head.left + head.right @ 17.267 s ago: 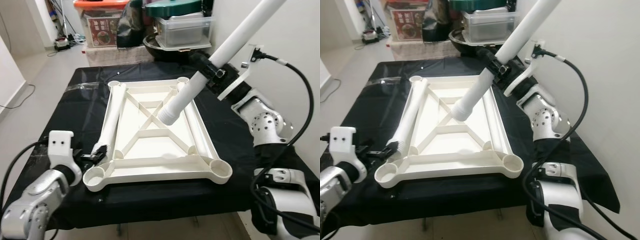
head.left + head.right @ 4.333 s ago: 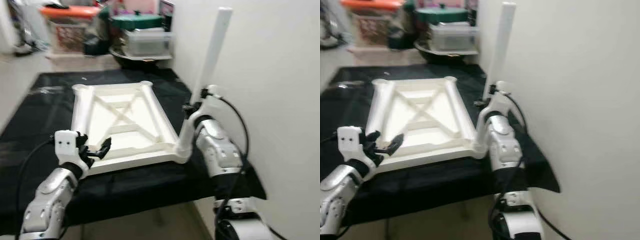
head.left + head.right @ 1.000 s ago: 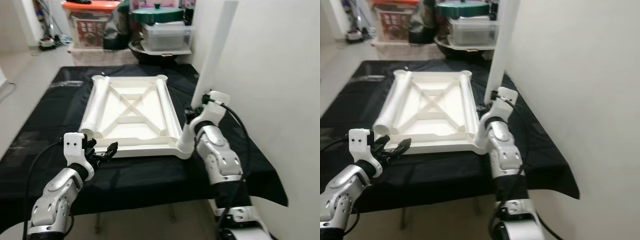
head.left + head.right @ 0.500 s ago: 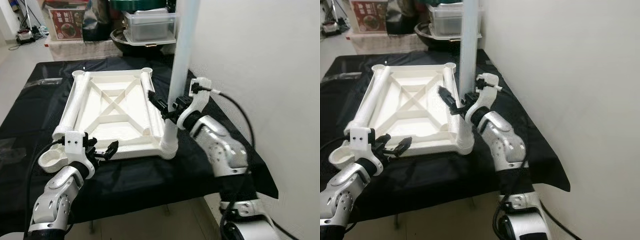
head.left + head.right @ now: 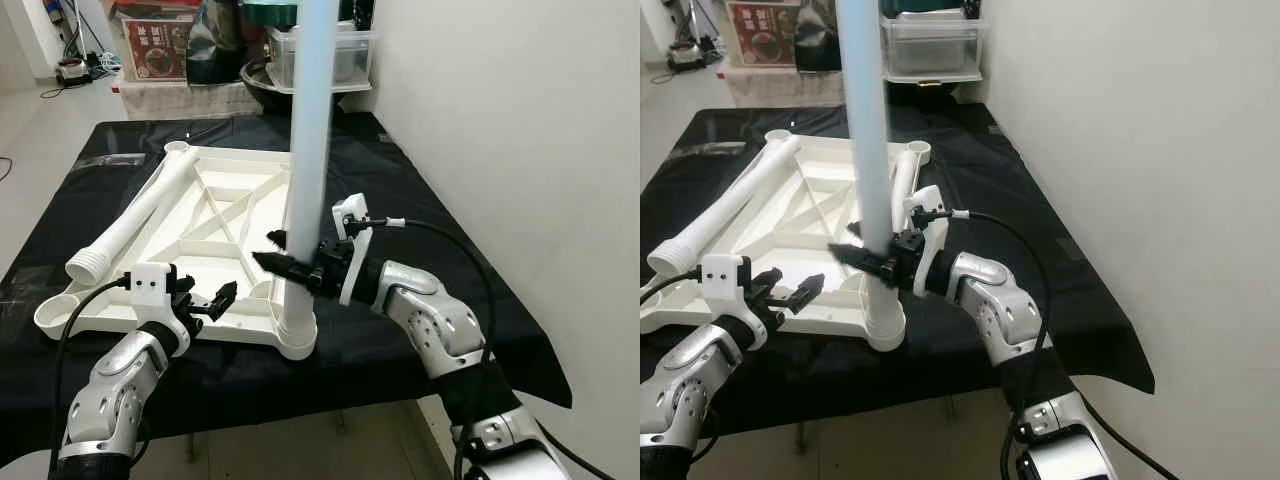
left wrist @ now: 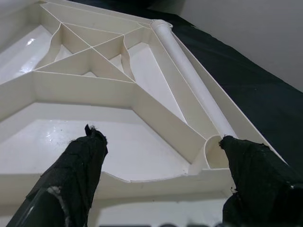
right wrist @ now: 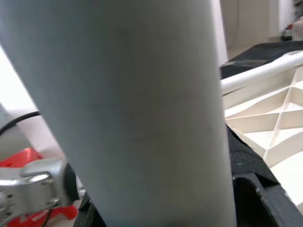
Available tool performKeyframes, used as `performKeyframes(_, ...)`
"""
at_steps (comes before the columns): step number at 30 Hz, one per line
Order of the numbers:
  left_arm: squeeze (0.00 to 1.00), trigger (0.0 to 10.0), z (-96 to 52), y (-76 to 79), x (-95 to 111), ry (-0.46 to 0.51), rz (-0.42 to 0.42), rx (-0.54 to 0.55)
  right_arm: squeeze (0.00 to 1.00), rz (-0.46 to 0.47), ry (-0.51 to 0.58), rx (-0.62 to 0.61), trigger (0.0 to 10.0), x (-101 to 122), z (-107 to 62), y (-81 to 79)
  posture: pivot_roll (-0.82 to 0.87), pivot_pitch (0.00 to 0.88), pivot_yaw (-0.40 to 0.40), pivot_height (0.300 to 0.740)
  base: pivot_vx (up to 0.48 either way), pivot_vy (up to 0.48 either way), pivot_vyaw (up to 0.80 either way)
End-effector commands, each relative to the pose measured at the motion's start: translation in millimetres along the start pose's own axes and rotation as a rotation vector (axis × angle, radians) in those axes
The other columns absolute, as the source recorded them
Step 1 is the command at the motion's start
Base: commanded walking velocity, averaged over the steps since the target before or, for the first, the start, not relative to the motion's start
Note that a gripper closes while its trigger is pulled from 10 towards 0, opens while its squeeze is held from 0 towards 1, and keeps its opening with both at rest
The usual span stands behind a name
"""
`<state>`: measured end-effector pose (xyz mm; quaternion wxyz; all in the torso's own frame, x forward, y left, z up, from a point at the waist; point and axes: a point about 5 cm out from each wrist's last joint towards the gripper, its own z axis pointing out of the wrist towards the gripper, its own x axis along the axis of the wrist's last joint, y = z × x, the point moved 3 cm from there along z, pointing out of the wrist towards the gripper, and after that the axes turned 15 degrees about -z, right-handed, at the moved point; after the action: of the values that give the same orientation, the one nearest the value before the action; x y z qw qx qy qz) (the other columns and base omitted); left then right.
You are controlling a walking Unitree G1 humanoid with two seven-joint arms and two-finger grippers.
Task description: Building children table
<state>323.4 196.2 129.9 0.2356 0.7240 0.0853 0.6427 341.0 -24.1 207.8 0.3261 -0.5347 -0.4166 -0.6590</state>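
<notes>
At the left edge of the black-draped table [image 5: 440,250] you see a loose white leg tube [image 5: 130,222] lying slantwise along the left rim of the upturned white tabletop [image 5: 225,235], its threaded end stopping short of the near-left corner socket [image 5: 58,315]. Just right of that, your left gripper [image 5: 207,301] hovers at the tabletop's near edge with its two black fingers [image 6: 78,172] spread apart, holding nothing; the wrist view looks between them across the ribbed underside to another tube [image 6: 191,92] lying along the right rim. Further right, a white leg [image 5: 305,150] stands upright in the socket at the near-right corner of the tabletop, rising out of the top of the picture. Your right gripper [image 5: 290,262] is clamped around this leg low down, a little above the socket, fingers pointing toward the robot's left. Behind the table's far edge stand storage boxes [image 5: 320,55] and a red-lidded bin [image 5: 155,45]; a white wall [image 5: 520,140] runs along the right.
</notes>
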Motion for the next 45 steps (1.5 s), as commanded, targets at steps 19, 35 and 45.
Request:
performKeyframes(19, 0.0, 10.0, -0.4, -2.2, -3, -0.016, 0.017, 0.006, 0.0, 0.105, -0.419, -1.059, 0.0, -63, -59.7, 58.1, 0.06, 0.0, -0.059, 0.74, 0.0, 0.0, 0.0)
performKeyframes(35, 0.0, 10.0, 1.3, -1.4, -2, -0.01, 0.012, 0.001, 0.0, 0.024, 0.054, -0.416, 10.0, 17, -10.1, 42.7, 0.05, 0.0, -0.058, 0.74, 0.0, 0.0, 0.0)
performKeyframes(45, 0.0, 10.0, 2.2, -0.7, -2, -0.012, 0.015, -0.001, 0.0, -0.071, 0.054, 0.005, 10.0, 9, -6.2, 2.1, 0.06, 0.0, -0.066, 0.74, 0.0, 0.0, 0.0)
